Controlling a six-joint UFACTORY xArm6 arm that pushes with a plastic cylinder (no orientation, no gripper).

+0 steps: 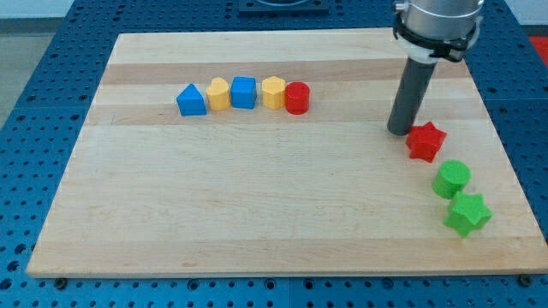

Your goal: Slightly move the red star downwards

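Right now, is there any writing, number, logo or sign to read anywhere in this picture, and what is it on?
None: no word, number, brand or sign can be read here.
The wooden board is plain wood grain.
The red star, green cylinder, green star and the row of blue, yellow and red blocks carry no markings.
My tip, just left of the red star, and the rod above it show no label.

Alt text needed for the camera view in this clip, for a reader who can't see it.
My tip rests on a wooden board, just up-left of the red star at the view's right. Below the star sit a green cylinder and a green star; near the top, blue, yellow, blue, yellow and red blocks form a row.
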